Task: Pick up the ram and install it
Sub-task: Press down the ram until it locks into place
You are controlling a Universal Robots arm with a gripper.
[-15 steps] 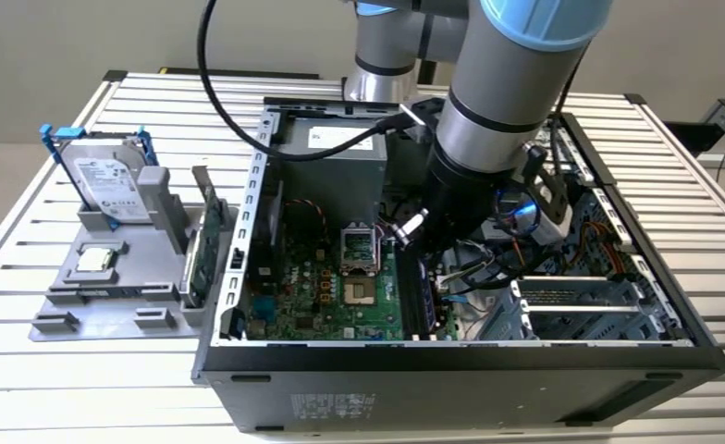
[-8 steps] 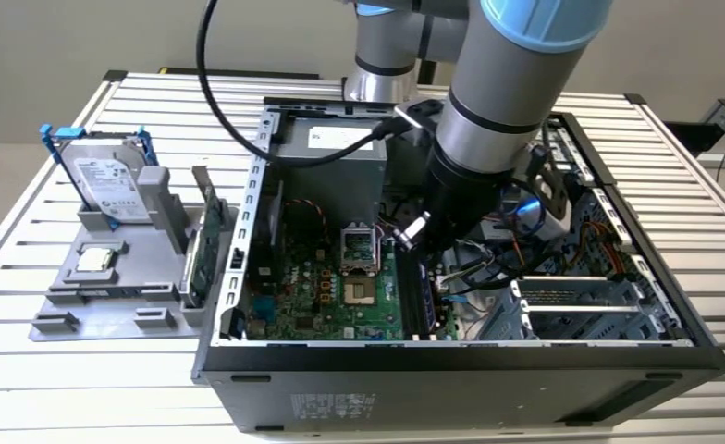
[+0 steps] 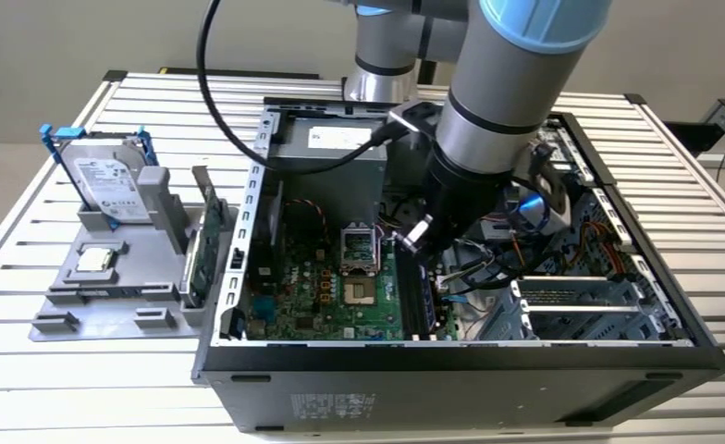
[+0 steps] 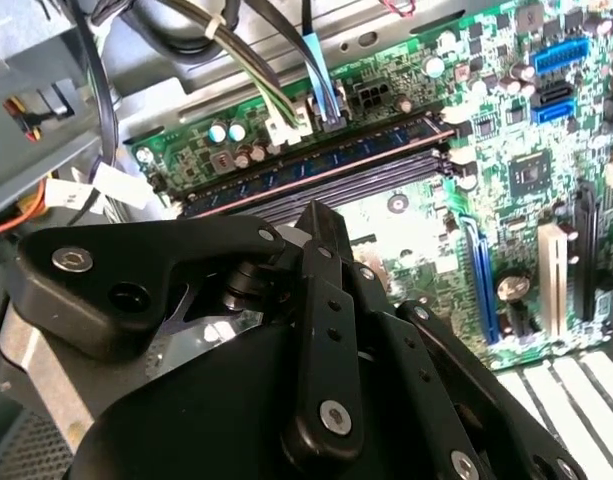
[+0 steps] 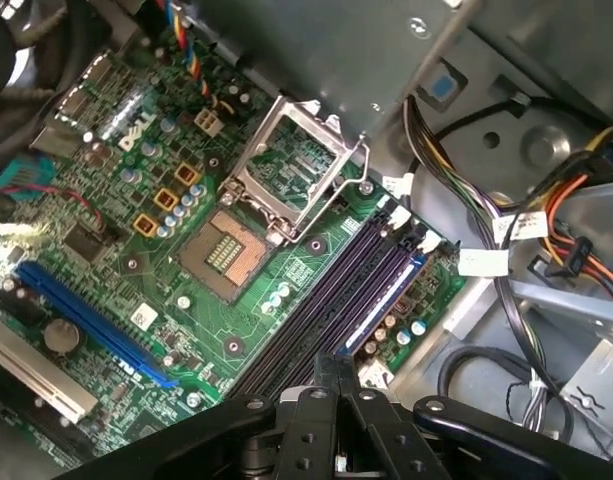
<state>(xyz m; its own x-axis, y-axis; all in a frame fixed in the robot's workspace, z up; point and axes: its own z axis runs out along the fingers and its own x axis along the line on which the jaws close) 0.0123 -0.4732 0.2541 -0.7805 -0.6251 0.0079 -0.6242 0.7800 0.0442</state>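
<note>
The ram (image 4: 316,165) is a long dark stick with a row of small chips. It stands on edge in the outermost memory slot of the green motherboard (image 5: 316,255), on the side by the cable bundle, and appears as a thin bluish strip (image 5: 384,298) in the first wrist view. My black gripper (image 4: 319,212) is low inside the open computer case (image 3: 461,356), its fingers shut together with nothing seen between them. Its tip (image 5: 336,362) hovers over one end of the dark slots, beside the ram; whether it touches the stick I cannot tell. In the exterior view the gripper (image 3: 412,245) hangs just above the slots (image 3: 422,291).
An open processor socket (image 5: 286,180) with a raised frame lies beside the slots. Cable bundles (image 5: 486,250) and the case's metal walls crowd the other side. Outside the case, a grey holder (image 3: 116,287) carries a hard drive (image 3: 104,180) in a blue bracket and a green card (image 3: 202,236).
</note>
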